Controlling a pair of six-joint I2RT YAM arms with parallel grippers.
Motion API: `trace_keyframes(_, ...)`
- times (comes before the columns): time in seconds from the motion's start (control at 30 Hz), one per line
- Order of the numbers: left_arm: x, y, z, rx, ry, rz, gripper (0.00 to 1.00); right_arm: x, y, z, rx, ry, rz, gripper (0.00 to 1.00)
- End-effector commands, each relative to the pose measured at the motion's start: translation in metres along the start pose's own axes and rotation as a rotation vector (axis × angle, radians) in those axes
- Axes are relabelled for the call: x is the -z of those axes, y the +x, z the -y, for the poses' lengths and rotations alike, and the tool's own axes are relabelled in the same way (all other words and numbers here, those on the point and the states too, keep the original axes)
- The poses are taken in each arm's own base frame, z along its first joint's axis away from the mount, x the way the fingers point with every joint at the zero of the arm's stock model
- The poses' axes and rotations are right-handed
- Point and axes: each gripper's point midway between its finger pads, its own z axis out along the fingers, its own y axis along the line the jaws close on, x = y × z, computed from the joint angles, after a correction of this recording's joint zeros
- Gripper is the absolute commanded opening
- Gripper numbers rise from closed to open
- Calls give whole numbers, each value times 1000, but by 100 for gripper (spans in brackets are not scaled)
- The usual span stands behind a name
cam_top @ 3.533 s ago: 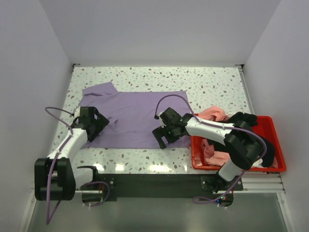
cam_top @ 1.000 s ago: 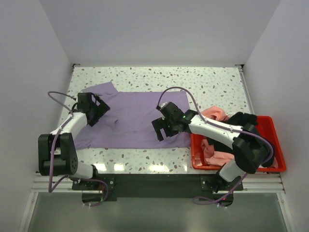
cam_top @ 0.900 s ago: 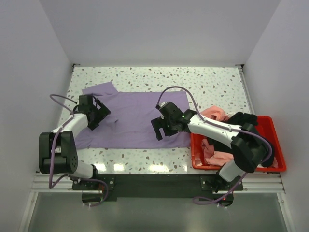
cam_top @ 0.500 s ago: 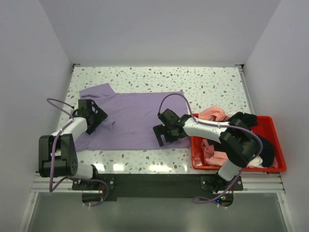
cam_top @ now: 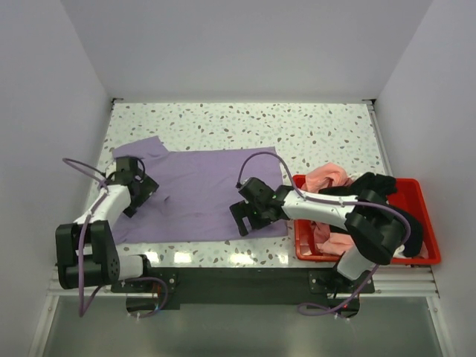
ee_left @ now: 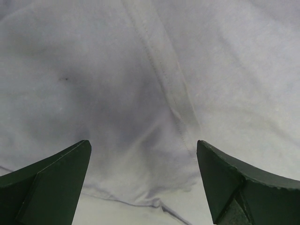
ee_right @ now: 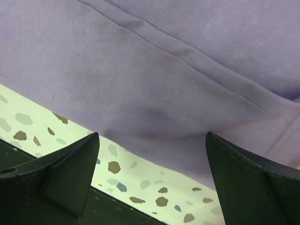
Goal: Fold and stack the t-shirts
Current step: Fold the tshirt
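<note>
The large lavender t-shirt (cam_top: 201, 190) lies spread flat on the speckled table. My left gripper (cam_top: 132, 190) is open and low over its left side, near the sleeve. In the left wrist view the gripper (ee_left: 143, 145) has its jaws wide apart over a seam (ee_left: 171, 93) and a cloth edge. My right gripper (cam_top: 245, 216) is open over the shirt's near right hem. In the right wrist view the gripper (ee_right: 152, 136) straddles that hem (ee_right: 154, 122) with nothing between the jaws. A salmon-pink shirt (cam_top: 327, 176) and a black shirt (cam_top: 375, 182) lie in the bin.
The red plastic bin (cam_top: 425, 195) stands at the right front, close beside my right arm. The table's front edge and a black base rail (cam_top: 238, 277) run just below the shirt's hem. White walls close in the table on three sides.
The lavender shirt has slid toward the front edge and lies flatter. The right gripper has moved nearer with it, the left one a little to the left.
</note>
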Motion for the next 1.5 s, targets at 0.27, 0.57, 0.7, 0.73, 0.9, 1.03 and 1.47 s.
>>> trace_keyframes(0.27,54,-128,81,63,93,211,100,76,-125,12,-73,50,277,99)
trace_keyframes(0.57,5,-173,106,33,-16,164,100,94,-139,85,-195,98,331,99)
trace_keyframes(0.7,-19,-166,103,27,-41,118,100,93,-141,98,-211,100,330,99)
trace_keyframes(0.73,-26,-163,101,31,-53,111,100,92,-140,101,-215,93,324,99)
trace_keyframes(0.9,-52,-185,115,77,-16,170,100,87,-138,110,-196,96,291,99)
trace_keyframes(1.03,-71,-203,125,86,-29,207,100,86,-137,114,-194,98,290,99)
trace_keyframes(1.47,-129,-204,142,47,-26,162,100,86,-133,132,-220,143,280,99)
